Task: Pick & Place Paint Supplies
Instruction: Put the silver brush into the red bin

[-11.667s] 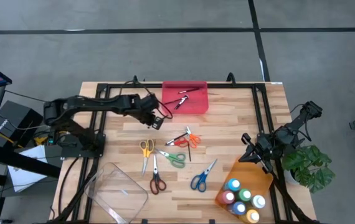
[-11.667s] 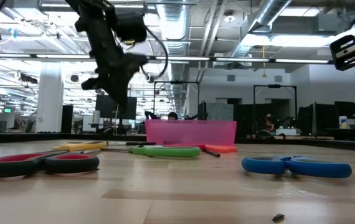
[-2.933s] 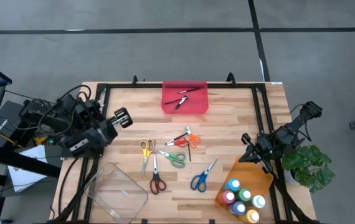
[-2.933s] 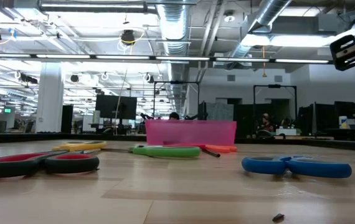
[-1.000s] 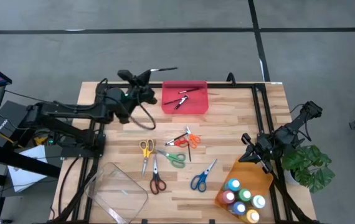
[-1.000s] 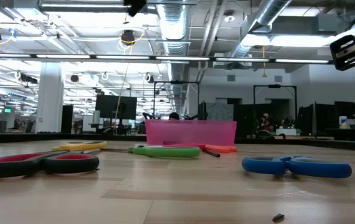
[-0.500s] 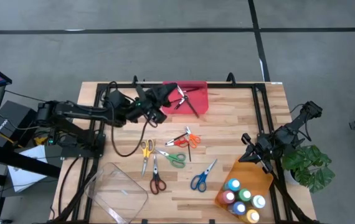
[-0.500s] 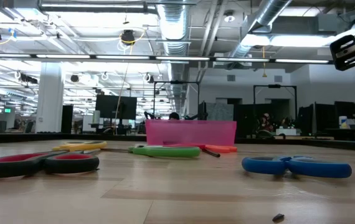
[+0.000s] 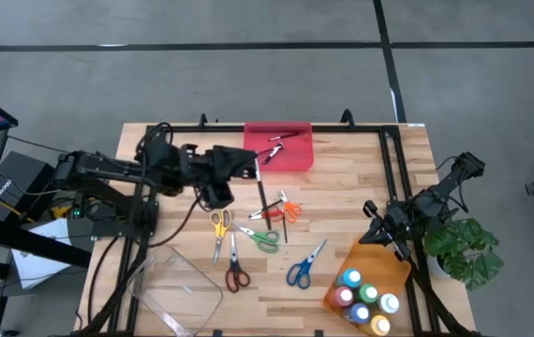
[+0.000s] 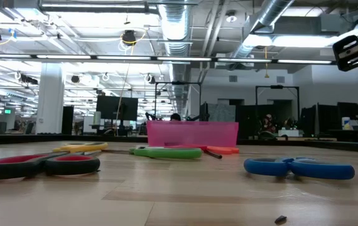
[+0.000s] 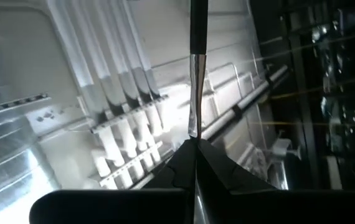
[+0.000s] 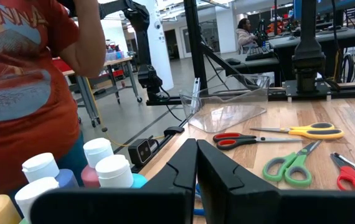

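A thin dark brush (image 9: pixel 261 192) is being pinched in the left gripper (image 9: pixel 248 168), fingers closed on its lower end; the stick is pointing up and out past the fingertips, over the slatted wood table (image 9: pixel 342 187). In the left wrist view the brush (image 11: pixel 197 62) is seen as a slim rod with a shiny metal collar, running out from the closed tips. Just beyond the gripper a red plastic tray (image 9: pixel 290 154) is holding more sticks. Below the brush tip, scissors (image 9: pixel 267 239) with glossy coloured handles are being left scattered. The right gripper (image 9: pixel 377 229) is being kept closed and empty, just beside the orange tray (image 9: pixel 372 257) of round white-capped bottles (image 9: pixel 368 293). A clear tray (image 9: pixel 178 288) is sitting well apart.
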Motion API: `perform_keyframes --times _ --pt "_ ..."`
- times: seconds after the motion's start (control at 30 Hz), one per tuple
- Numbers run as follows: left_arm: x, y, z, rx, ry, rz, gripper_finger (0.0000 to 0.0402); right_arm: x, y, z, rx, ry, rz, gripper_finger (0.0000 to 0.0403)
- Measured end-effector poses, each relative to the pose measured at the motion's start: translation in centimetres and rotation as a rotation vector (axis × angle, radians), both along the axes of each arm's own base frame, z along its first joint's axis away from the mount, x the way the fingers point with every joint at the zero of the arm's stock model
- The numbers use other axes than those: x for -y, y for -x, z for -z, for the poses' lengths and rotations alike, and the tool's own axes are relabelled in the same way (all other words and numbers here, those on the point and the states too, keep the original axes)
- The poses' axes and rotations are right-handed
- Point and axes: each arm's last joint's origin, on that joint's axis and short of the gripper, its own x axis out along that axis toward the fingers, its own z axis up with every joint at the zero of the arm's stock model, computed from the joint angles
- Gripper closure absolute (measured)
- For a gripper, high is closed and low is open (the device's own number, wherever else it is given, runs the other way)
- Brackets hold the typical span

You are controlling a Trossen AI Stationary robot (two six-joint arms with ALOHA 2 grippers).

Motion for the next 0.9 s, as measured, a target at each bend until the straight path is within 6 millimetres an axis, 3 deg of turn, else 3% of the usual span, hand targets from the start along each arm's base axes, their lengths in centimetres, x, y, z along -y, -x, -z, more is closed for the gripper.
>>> perform_keyframes --times 0.17,0.3,0.5,0.7,0.9 --pt "0.4 0.2 -0.7 0.017 0.04 0.026 0.0401 0.0 0.0 0.0 0.0 0.0 0.0 0.0395" --pt "-1.0 0.2 -0.6 0.015 0.338 0.026 0.0401 0.0 0.0 0.0 0.0 0.0 0.0 0.0395" --pt "-6.7 0.0 0.2 0.087 0.834 -0.057 0.0401 0.0 0.0 0.0 0.0 0.0 0.0 0.0395" --pt "-13.0 -0.6 3.1 -0.128 1.21 -0.15 0.0401 0.0 0.0 0.0 0.0 0.0 0.0 0.0395" --pt "-17.0 0.6 4.4 -0.237 1.489 -0.279 0.0401 0.0 0.0 0.0 0.0 0.0 0.0 0.0394"
